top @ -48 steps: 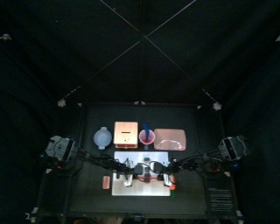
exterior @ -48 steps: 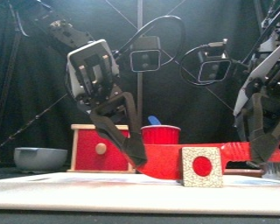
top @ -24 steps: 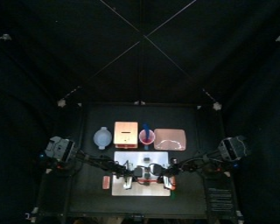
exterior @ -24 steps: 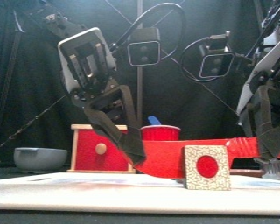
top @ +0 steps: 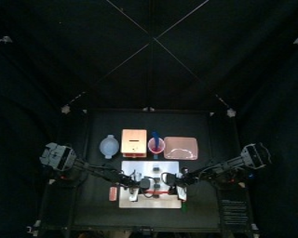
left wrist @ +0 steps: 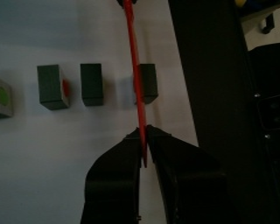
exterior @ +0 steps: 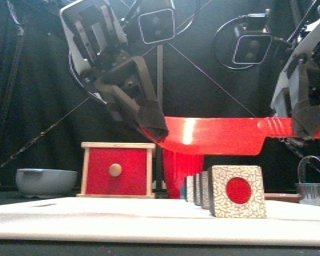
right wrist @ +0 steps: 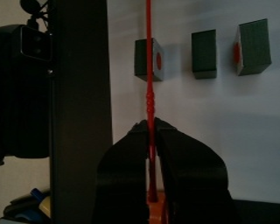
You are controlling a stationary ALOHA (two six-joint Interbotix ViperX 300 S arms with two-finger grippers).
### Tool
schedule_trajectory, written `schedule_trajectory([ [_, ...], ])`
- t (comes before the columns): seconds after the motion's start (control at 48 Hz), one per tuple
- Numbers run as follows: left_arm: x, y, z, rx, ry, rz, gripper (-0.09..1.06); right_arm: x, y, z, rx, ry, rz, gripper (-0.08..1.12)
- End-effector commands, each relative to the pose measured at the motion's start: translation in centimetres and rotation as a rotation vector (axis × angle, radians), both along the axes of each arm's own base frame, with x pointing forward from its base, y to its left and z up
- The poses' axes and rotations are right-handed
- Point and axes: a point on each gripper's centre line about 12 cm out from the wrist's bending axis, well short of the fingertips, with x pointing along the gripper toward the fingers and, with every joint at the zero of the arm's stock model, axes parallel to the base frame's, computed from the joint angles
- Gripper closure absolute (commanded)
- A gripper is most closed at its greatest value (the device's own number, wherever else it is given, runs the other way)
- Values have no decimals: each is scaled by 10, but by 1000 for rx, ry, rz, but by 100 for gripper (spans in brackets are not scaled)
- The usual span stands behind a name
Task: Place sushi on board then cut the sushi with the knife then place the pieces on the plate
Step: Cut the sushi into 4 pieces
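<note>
One white cutting board (exterior: 96, 214) lies at the front of the table. Behind it, on the right, sits the pink tray (top: 181, 147), with nothing on it. The left gripper (left wrist: 142, 133) and the right gripper (right wrist: 150, 122) each pinch one end of the red knife (exterior: 216, 135), jaws closed on it. The knife hangs level between them, above the board and clear of the sushi. Several dark green sushi pieces (exterior: 236, 190) stand on the board in a row, slightly apart, below the blade.
</note>
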Motion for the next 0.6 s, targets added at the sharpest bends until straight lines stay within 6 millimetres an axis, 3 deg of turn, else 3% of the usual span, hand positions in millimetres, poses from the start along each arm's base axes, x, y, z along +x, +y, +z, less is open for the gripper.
schedule_trajectory([
  [0.021, 4, 10, 25, 19, -116, -1, 29, -8, -8, 22, 22, -74, -21, 67],
  [0.25, 2, 21, 39, 51, -252, -10, 11, -41, -27, 27, 51, -102, -65, 67],
  [0.604, -5, 43, 38, 48, -373, 43, 10, -89, -55, 18, 113, -49, -137, 67],
])
